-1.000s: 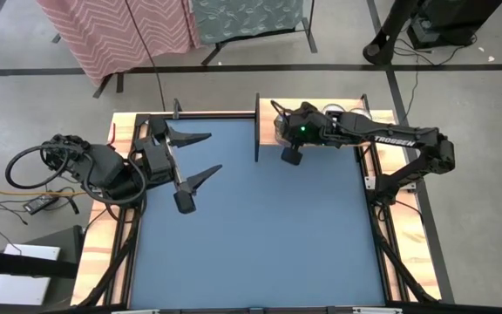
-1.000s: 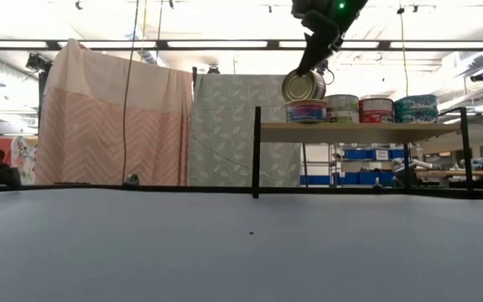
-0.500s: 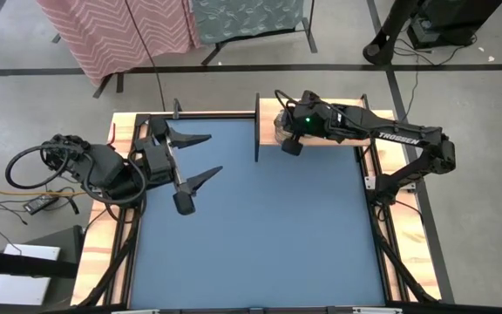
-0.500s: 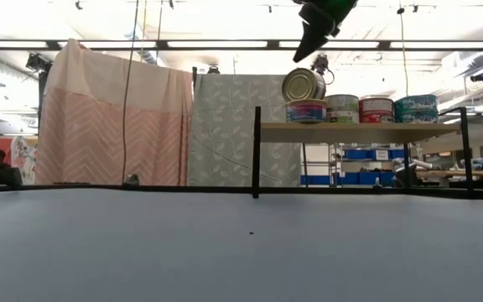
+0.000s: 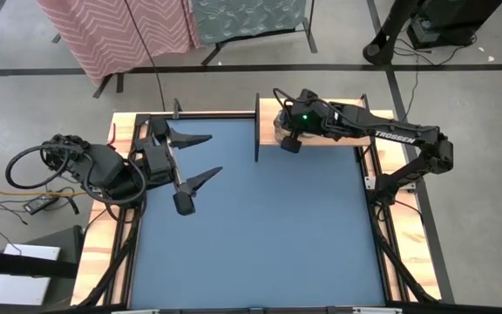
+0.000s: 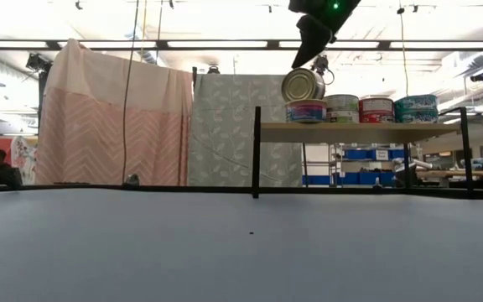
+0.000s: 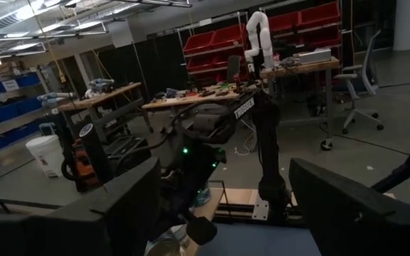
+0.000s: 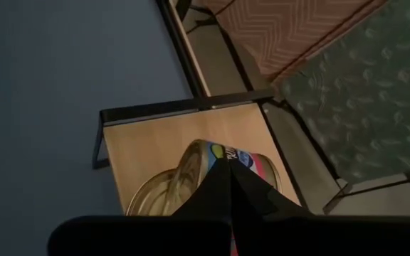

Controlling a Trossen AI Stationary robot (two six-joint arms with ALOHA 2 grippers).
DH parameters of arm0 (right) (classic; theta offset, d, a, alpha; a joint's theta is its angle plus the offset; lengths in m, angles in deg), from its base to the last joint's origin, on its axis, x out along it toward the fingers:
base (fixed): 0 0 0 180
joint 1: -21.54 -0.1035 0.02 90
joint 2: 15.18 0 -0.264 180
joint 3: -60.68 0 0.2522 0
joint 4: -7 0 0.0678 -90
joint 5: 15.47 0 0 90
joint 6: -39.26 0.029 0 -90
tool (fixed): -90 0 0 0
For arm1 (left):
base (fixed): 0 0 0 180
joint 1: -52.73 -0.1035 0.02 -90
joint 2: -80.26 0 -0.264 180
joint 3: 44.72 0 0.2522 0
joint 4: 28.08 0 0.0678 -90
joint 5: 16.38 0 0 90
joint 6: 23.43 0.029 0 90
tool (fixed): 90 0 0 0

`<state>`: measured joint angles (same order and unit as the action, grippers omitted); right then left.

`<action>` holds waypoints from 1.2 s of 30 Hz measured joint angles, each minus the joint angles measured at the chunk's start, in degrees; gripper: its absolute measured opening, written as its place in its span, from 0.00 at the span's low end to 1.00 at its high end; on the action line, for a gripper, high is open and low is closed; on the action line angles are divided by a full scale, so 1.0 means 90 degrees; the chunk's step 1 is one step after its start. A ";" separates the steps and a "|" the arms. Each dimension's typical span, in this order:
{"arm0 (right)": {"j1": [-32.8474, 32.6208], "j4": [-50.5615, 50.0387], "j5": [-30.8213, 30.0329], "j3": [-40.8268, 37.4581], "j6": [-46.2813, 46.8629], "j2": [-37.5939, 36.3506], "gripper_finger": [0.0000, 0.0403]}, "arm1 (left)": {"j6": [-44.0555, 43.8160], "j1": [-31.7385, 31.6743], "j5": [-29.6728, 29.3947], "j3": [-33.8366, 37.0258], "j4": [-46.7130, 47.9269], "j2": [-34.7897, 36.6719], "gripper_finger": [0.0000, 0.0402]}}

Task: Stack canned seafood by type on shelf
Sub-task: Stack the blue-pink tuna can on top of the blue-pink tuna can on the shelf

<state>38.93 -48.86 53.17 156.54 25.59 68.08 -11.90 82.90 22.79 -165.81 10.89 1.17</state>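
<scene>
Tins (image 6: 359,109) on shelf (image 6: 359,127), one tilted (image 6: 303,85)

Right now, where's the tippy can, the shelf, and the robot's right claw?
tilted silver tin (image 6: 303,85), low view, its shiny lid.
shelf (image 6: 350,127), low view, plank's front edge.
right gripper (image 6: 307,52), low view, shut fingertips.

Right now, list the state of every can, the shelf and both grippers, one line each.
Tilted can: leaning on its edge atop the end can, not flat.
Cans in a row: upright on the shelf.
Shelf: holding all the cans seen.
Right gripper: shut, empty, just above the tilted can.
Left gripper: open, empty, waiting at the table's left.
</scene>
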 joint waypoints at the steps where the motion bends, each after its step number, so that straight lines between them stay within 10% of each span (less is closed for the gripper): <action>1: 0.0000 0.0059 0.0005 -0.0033 0.0014 0.0000 0.01 | -0.0002 0.0000 0.0000 0.0000 0.0000 0.0000 0.78; 36: -0.0960 -0.0298 -0.1582 -0.0082 0.0710 0.0010 0.01 | 0.0011 0.0036 -0.0005 0.0000 0.0002 0.0000 0.78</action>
<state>30.29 -51.54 38.93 155.81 31.98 68.17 -11.81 83.23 22.75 -165.81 10.92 1.17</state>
